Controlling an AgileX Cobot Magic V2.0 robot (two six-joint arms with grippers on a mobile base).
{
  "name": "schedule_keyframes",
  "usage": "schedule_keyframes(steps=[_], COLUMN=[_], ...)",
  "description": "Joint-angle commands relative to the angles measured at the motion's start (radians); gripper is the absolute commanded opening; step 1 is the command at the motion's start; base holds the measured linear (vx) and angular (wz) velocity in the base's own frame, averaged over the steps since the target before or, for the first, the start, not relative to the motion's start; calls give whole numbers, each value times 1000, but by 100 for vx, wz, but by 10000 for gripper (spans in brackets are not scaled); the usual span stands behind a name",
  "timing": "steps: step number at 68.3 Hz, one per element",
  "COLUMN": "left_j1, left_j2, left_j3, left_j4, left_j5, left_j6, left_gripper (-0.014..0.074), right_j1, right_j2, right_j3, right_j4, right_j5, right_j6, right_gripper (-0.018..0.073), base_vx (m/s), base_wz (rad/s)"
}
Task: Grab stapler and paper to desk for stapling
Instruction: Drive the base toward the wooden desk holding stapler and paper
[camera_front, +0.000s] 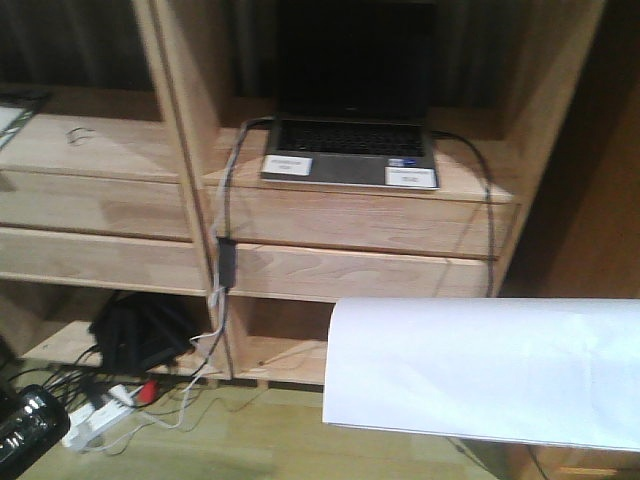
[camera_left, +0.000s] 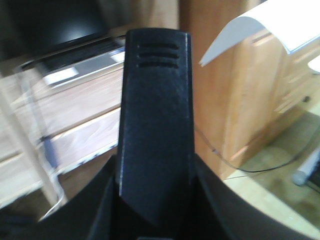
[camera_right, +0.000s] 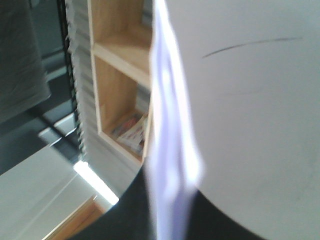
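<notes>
Curled paper (camera_front: 480, 370) edge before shelf unit (camera_front: 360, 225)

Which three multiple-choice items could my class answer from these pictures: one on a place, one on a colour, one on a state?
1. Where does the laptop stand?
A on a chair
B on a shelf of the wooden shelf unit
C on a bed

2. What colour is the paper?
A white
B yellow
C green

3. How is the laptop's lid?
A shut
B missing
C open

Answers:
1 B, since its base rests on a wooden shelf board in the front view.
2 A, since the large curved sheet is plain white in every view.
3 C, since the dark screen stands up behind the keyboard.
</notes>
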Motion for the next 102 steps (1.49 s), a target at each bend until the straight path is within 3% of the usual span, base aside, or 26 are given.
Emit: schedule_keyframes(steps=[1,102], left_j1=[-5,-5], left_j2=[18,18], left_j3=[-26,-26], left_j4=[-31,-31], left_j5=[-109,-109], left_j6=[-2,-2], left_gripper=[-6,-6], right_j1=[1,1], right_j2=[12,12], right_j3=[-29,-29], right_j4=[14,14], right_j5=[-53,-53], right_j6=[-13,-13], right_gripper=[-3,-3], base_vx=[-9,0], base_wz=[48,58])
